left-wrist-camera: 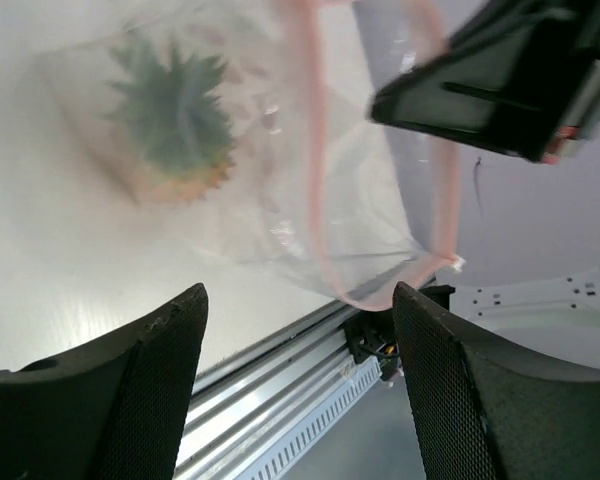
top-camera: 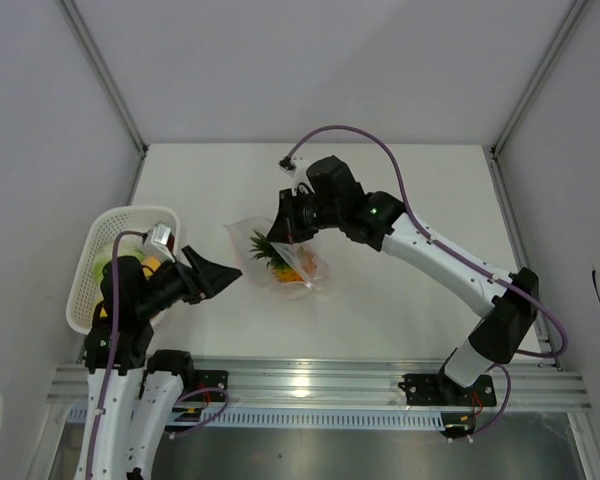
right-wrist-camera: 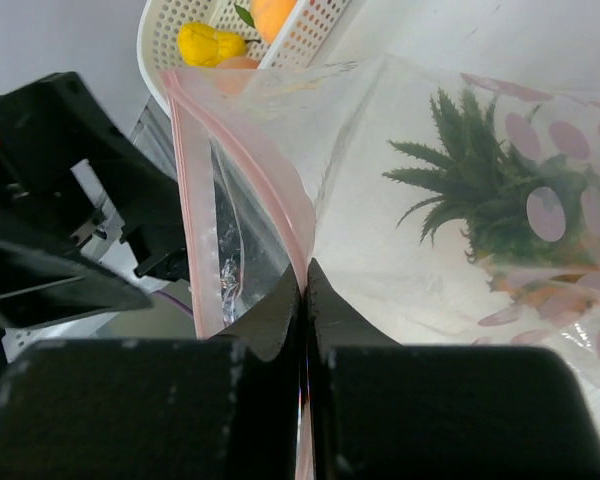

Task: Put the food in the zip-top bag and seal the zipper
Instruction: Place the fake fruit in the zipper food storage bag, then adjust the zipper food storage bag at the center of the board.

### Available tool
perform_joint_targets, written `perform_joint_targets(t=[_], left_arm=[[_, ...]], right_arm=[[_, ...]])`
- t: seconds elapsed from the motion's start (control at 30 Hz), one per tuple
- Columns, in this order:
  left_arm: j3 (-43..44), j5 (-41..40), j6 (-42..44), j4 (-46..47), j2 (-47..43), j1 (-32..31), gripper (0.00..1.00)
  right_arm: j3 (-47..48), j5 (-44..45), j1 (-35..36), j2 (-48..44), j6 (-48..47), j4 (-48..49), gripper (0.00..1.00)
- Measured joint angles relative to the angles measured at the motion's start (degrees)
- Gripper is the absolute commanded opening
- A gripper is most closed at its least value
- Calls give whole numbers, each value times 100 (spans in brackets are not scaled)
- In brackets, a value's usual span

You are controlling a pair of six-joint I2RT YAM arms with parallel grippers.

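White table (top-camera: 400, 200) surface, enclosed by grey walls on three sides, carries the whole set-up. A metal rail (top-camera: 320, 375) runs along the near edge, with both arm bases bolted to it.

1. Left gripper (top-camera: 225, 275): positioned near the front left of the table, pointing toward the bag. Its two fingers stand wide apart with nothing between them. In the left wrist view, the bag's near corner lies just beyond the fingertips, apart from them.

2. Basket (top-camera: 85, 290): white lattice plastic, placed at the left edge of the table behind the left arm. It holds a yellow piece (right-wrist-camera: 202, 42), an orange piece (right-wrist-camera: 275, 12) and a pale green piece, partly hidden by the arm.

3. Bag (top-camera: 245, 240): clear, crinkly plastic, resting at the centre of the table between the two grippers. A toy pineapple (right-wrist-camera: 480, 190) with a green spiky crown and an orange body lies inside it, toward the closed end. The pink zipper (right-wrist-camera: 185, 170) runs along the mouth. The mouth gapes toward the left gripper, the two strips of the zipper parted.

4. Right gripper (right-wrist-camera: 305, 285): reaches in from the right side to the far edge of the bag. Its fingers are pressed together and clamp the zipper, holding that part of the mouth raised off the table.
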Motion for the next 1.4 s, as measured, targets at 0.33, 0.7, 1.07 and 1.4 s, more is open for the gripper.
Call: perform_joint_targets(t=[0.33, 0.7, 1.07, 1.4], left_arm=[[-380, -66, -72, 26, 693, -4, 73], [-452, 81, -310, 610, 903, -238, 5], [-289, 990, -409, 1792, 546, -772, 1], [87, 984, -505, 2065, 721, -798, 1]], right_arm=[[0, 146, 79, -50, -87, -2, 0], [2, 372, 348, -42, -188, -94, 0], [321, 1816, 291, -155, -658, -944, 0], [914, 2441, 682, -1445, -885, -1213, 0]])
